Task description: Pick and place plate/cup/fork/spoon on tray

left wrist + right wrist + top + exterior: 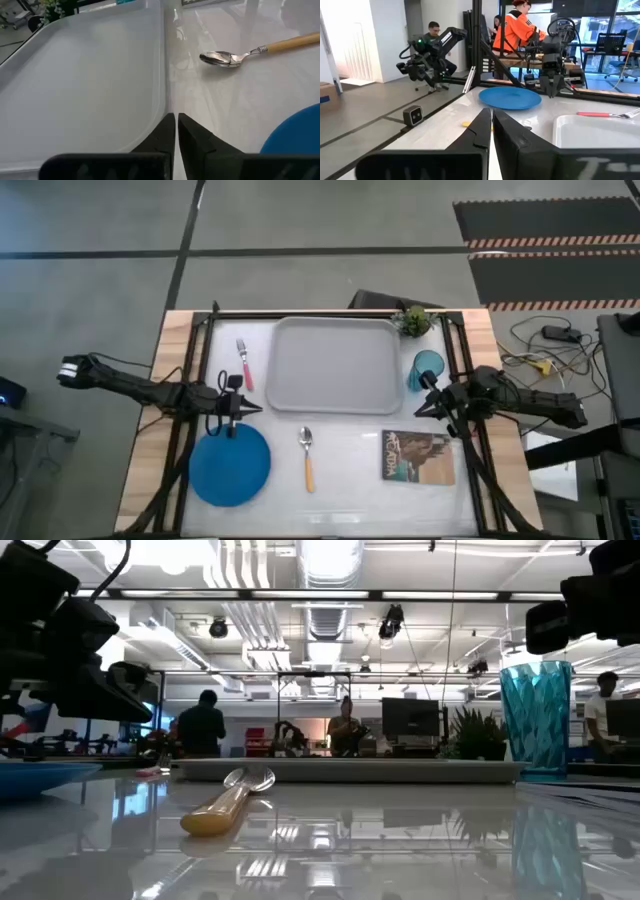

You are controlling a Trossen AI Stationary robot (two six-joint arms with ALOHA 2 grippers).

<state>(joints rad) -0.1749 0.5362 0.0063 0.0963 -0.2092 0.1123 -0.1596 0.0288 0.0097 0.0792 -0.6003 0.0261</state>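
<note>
The light-grey tray point(335, 365) lies at the table's far middle. The pink-handled fork point(244, 365) lies on the table left of it. The blue plate point(230, 465) lies at the near left, and the orange-handled spoon point(307, 457) lies to its right. The teal cup point(427, 367) stands upright right of the tray. My left gripper point(256, 409) is shut and empty, between the plate's far edge and the tray's near left corner point(150, 125). My right gripper point(416, 412) is shut and empty, just near of the cup, pointing left.
A brown picture-covered book point(417, 457) lies at the near right. A small green potted plant point(413, 320) stands at the far right corner. A dark frame runs around the table. People sit and stand in the room beyond point(520, 25).
</note>
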